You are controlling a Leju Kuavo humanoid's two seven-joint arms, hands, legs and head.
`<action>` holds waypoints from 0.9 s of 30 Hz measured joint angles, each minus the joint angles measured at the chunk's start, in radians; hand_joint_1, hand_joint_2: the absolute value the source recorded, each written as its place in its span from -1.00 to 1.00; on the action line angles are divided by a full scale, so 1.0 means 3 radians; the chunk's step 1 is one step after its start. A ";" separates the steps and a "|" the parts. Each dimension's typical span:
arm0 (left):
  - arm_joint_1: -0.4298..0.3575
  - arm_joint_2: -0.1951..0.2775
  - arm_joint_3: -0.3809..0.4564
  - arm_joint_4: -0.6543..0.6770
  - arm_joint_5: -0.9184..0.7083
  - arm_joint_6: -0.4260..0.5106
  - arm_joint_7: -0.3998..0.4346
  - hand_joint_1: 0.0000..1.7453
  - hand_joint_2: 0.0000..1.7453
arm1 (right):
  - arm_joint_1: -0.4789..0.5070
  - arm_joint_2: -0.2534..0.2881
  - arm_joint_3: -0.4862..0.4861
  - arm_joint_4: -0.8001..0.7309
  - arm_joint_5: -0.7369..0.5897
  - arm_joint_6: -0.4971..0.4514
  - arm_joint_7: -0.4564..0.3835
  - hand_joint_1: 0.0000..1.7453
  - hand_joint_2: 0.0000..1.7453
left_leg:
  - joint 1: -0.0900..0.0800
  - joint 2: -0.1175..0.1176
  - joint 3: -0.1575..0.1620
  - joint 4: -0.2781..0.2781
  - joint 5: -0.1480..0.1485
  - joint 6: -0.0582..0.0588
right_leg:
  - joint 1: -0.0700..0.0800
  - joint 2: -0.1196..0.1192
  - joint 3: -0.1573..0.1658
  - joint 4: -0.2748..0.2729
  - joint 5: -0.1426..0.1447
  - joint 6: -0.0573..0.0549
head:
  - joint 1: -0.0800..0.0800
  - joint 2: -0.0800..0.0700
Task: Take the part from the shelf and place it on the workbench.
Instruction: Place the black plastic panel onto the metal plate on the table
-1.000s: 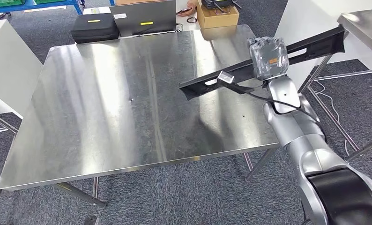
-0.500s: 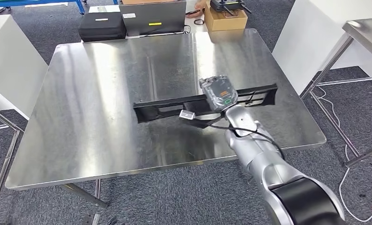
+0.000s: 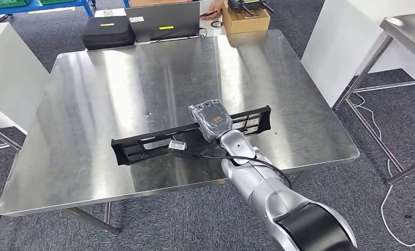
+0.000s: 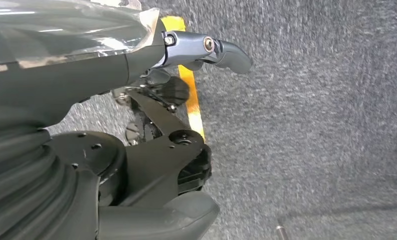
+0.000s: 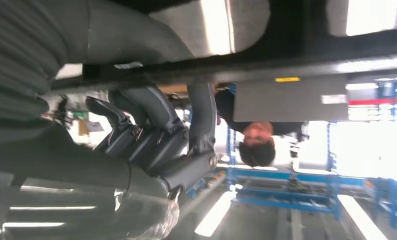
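My right hand grips a long black slotted part near its middle. The part lies almost level, low over the near half of the steel workbench; whether it touches the top I cannot tell. In the right wrist view my dark fingers curl around the part's black bar. My left hand hangs beside my body above grey carpet, fingers apart and holding nothing.
Beyond the bench's far edge sit a black case, a grey laptop and a cardboard box. A white cabinet and a second steel table stand at the right. A person stands beyond the bench.
My right arm has carried the part from the bench's right edge leftward and nearer to me, lower over the top. The camera has shifted slightly.
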State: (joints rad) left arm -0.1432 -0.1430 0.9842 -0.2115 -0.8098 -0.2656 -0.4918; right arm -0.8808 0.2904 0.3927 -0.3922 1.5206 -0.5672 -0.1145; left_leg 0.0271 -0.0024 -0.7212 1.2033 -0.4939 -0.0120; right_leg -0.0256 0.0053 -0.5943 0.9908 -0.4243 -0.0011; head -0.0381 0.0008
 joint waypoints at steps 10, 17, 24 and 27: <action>-0.0012 0.0072 0.0000 -0.0004 -0.0060 0.0020 0.0045 -1.00 1.00 | 0.0091 -0.0177 -0.0202 -0.0076 0.0000 -0.0002 0.0195 1.00 1.00 | -0.0058 -0.0024 0.0426 -0.0735 0.0242 0.0106 | 0.0022 -0.0001 0.0059 -0.0080 -0.0017 0.0069 | 0.0034 0.0000; -0.0012 0.0121 0.0019 -0.0003 -0.0025 0.0021 0.0023 -1.00 1.00 | 0.0117 -0.0386 -0.0471 -0.0192 0.0050 0.0065 0.0221 1.00 1.00 | -0.0111 -0.0051 0.0424 -0.0730 0.0243 0.0168 | -0.0008 -0.0017 0.0100 -0.0118 0.0006 0.0091 | 0.0044 0.0000; -0.0004 0.0148 0.0071 -0.0003 0.0033 0.0020 0.0025 -1.00 1.00 | 0.0019 -0.0561 -0.0662 -0.0157 0.0045 0.0070 0.0217 1.00 1.00 | -0.0130 -0.0055 0.0413 -0.0727 0.0247 0.0188 | -0.0025 -0.0023 0.0105 -0.0123 0.0021 0.0157 | 0.0043 0.0000; -0.0002 0.0125 0.0097 -0.0003 0.0053 0.0080 0.0042 -1.00 1.00 | -0.0157 -0.0682 -0.0752 -0.0052 -0.0019 0.0051 0.0218 1.00 1.00 | -0.0132 -0.0057 0.0398 -0.0726 0.0253 0.0199 | -0.0029 -0.0024 0.0091 -0.0123 0.0025 0.0193 | 0.0042 0.0000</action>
State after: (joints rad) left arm -0.1438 -0.1055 1.0133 -0.2125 -0.7938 -0.2414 -0.4792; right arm -0.9281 0.0859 0.1670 -0.4077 1.5148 -0.5518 -0.0490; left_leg -0.0124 -0.0195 -0.6018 0.9855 -0.4180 0.0476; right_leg -0.0343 -0.0020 -0.5669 0.9538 -0.4168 0.0567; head -0.0256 0.0008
